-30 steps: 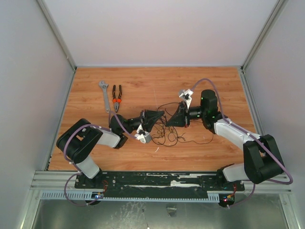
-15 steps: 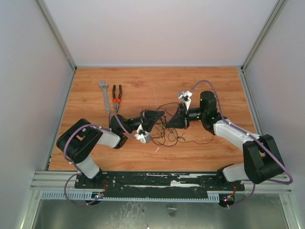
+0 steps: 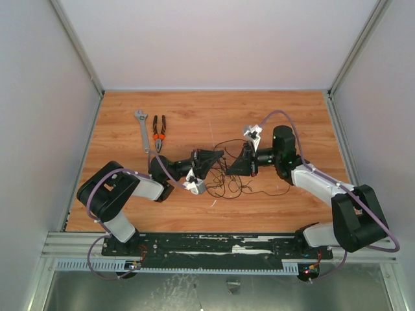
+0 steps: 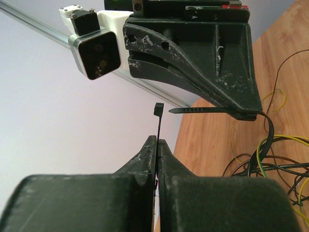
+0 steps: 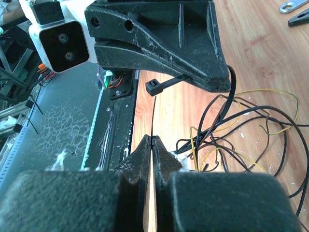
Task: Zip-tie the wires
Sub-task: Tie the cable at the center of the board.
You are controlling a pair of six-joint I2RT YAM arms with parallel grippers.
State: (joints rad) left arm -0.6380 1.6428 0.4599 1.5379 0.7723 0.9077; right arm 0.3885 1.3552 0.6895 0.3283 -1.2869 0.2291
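Observation:
The wires [image 3: 238,184] lie in a loose black and yellow tangle on the wooden table between my two arms. Both grippers meet just above them. My left gripper [image 4: 157,141] is shut on the zip tie close to its square head [image 4: 158,109], which sticks up past the fingertips. My right gripper [image 5: 151,139] is shut on the thin tail of the zip tie [image 5: 153,116]. From the left gripper [image 5: 219,82] the strip curves down into the wires [image 5: 251,121]. In the top view the left gripper [image 3: 221,155] and right gripper [image 3: 229,167] nearly touch.
A grey wrench [image 3: 142,129] and orange-handled pliers [image 3: 159,132] lie at the back left of the table. White enclosure walls stand on three sides. A metal rail [image 3: 214,246] carrying the arm bases runs along the near edge.
The right arm's wrist has crept slightly toward the near edge. Both grippers stay shut on the zip tie; the wires lie as before.

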